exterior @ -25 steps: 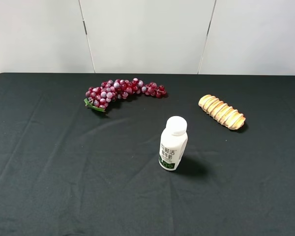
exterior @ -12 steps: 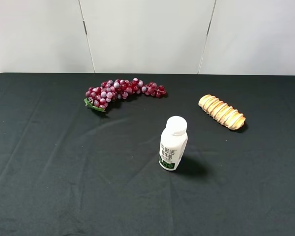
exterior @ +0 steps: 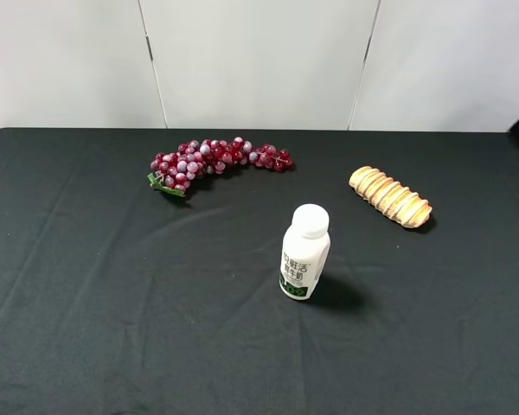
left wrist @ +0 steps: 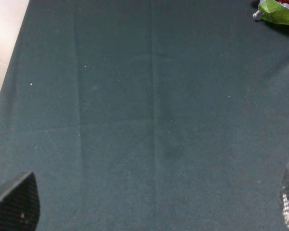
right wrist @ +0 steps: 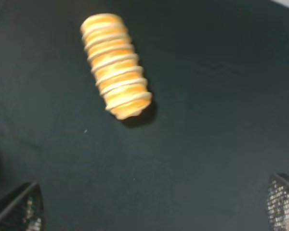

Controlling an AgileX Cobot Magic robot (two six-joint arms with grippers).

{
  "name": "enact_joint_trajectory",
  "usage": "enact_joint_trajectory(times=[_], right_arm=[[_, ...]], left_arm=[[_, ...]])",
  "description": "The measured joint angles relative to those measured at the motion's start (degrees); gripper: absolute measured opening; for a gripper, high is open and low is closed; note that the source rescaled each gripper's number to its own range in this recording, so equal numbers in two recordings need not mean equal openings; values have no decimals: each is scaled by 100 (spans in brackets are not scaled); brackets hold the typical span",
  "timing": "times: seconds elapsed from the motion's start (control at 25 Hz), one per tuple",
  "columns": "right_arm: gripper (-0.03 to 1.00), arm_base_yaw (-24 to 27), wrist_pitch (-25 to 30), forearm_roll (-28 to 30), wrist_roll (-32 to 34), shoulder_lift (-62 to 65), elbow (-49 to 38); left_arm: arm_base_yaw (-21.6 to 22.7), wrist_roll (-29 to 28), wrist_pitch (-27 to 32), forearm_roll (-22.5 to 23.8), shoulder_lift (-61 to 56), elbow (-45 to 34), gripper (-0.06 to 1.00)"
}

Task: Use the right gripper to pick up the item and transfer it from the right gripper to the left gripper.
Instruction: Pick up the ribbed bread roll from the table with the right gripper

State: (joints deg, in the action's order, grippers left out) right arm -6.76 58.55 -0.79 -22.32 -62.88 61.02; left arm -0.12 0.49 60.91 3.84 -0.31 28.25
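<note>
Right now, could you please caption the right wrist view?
Open right gripper facing the striped bread roll lying on the black tablecloth.

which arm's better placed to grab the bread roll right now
The right. The bread roll lies just ahead of the right gripper, whose fingers are spread apart. The left gripper faces only black cloth and a grape leaf.

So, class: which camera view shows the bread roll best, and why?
The right wrist view: the bread roll is large there, its pale stripes distinct. The exterior high view shows it whole but small. The left wrist view shows none of it.
</note>
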Motion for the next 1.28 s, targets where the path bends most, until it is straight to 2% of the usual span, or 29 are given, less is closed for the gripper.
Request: enact_joint_trajectory(times=[0.24, 0.68, 0.96, 1.28], right_arm=[[100, -356, -24, 79, -159, -1129, 10], [100, -359, -783, 133, -586, -3093, 17], [100, -359, -1446, 181, -883, -3698, 41], [100, -134, -1528, 146, -912, -4354, 576]], left_arm=[[0, 0, 0, 0, 0, 0, 100], [0, 0, 0, 0, 0, 0, 100], [0, 0, 0, 0, 0, 0, 100], [0, 0, 0, 0, 0, 0, 100]])
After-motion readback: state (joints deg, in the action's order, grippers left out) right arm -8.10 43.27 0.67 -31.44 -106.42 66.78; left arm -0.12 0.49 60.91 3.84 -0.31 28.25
